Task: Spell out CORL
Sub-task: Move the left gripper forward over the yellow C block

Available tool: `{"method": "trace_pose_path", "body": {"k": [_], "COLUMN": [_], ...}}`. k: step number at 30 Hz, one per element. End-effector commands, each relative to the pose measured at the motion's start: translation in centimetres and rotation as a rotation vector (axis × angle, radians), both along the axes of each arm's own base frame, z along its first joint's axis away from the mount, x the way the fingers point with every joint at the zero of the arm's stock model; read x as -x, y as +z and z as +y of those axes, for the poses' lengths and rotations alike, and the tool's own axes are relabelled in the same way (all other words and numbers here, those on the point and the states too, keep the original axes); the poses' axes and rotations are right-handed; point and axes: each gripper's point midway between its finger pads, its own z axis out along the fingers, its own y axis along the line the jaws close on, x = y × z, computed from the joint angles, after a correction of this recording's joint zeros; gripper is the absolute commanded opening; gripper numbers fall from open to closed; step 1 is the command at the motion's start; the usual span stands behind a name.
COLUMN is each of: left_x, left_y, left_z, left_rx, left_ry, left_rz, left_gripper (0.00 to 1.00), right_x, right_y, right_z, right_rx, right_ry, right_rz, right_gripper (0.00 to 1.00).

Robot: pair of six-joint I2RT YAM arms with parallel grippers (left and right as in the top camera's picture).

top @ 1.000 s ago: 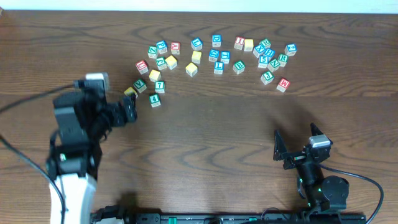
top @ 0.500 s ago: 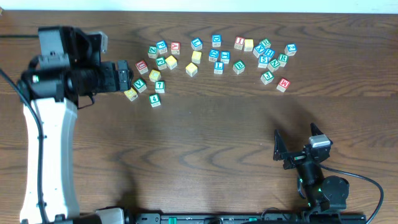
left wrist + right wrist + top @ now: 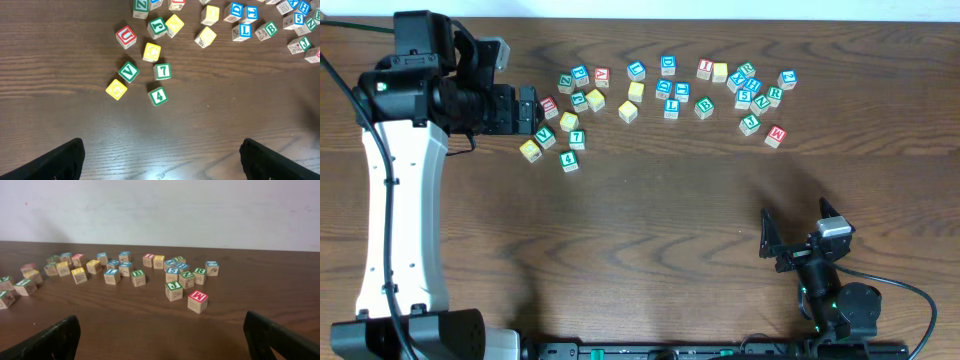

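Many small wooden letter cubes lie scattered across the far half of the table. The blue L cube (image 3: 671, 108) sits mid-cluster and shows in the left wrist view (image 3: 244, 31). The green R cube (image 3: 775, 95) sits at the right end and shows in the right wrist view (image 3: 200, 272). Several yellow-topped cubes lie at the left, such as one (image 3: 569, 122) (image 3: 151, 51) and another (image 3: 530, 151) (image 3: 116, 89); their letters are too faint to read. My left gripper (image 3: 527, 108) (image 3: 162, 170) is open and empty, just left of the cluster. My right gripper (image 3: 798, 235) (image 3: 160, 340) is open and empty near the front edge.
A green B cube (image 3: 704, 106) lies right of the L cube. Red-lettered cubes include a U (image 3: 548, 105) by the left gripper and an M (image 3: 775, 134) at the right. Bare wood (image 3: 660, 220) spans the middle. A pale wall (image 3: 160, 210) stands behind the table.
My left arm has swung from the near left up and back, and its gripper now sits beside the cluster's left end. The right arm and the cubes have not moved.
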Motion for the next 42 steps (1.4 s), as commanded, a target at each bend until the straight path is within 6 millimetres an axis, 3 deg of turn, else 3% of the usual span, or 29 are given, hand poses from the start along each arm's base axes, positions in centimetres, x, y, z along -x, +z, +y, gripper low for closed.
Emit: {"method": "trace_pose_path", "body": {"k": [1,6,10,14,19,27,33,42], "left_x": [-1.0,-4.0,-5.9,-7.6,-9.1,-10.5,-10.4,-10.2], "left_y": [1.3,0.9,-1.2,-5.4,-10.1,-16.3,-18.2,-18.3], "left_z": [-0.2,-0.6,-0.7,-0.5,-1.3,-1.7,-1.7,-1.7], "left_rx": [0.001,-0.002,-0.032,-0.106,-0.118,-0.093,-0.093,-0.093], "left_ry": [-0.015,-0.028,-0.03,-0.017,-0.035,0.013,0.015,0.015], "left_rz": [-0.06,-0.125,-0.107,-0.031,0.051,0.158,0.199,0.203], "left_gripper": [0.98,0.98,0.98,1.0,0.89,0.89,0.89,0.89], "right_x": [0.0,0.0,0.0,0.0,0.0,0.0,0.0,0.0], "right_y": [-0.1,-0.1,-0.1,-0.1,-0.1,-0.1,-0.1,1.2], "right_z": [0.0,0.0,0.0,0.0,0.0,0.0,0.0,0.2], "right_rx": [0.01,0.01,0.01,0.01,0.01,0.01,0.011,0.0], "right_ry": [0.0,0.0,0.0,0.0,0.0,0.0,0.0,0.014], "right_rz": [0.002,0.002,0.002,0.002,0.002,0.002,0.002,-0.048], "right_gripper": [0.99,0.99,0.99,0.99,0.99,0.99,0.99,0.99]}}
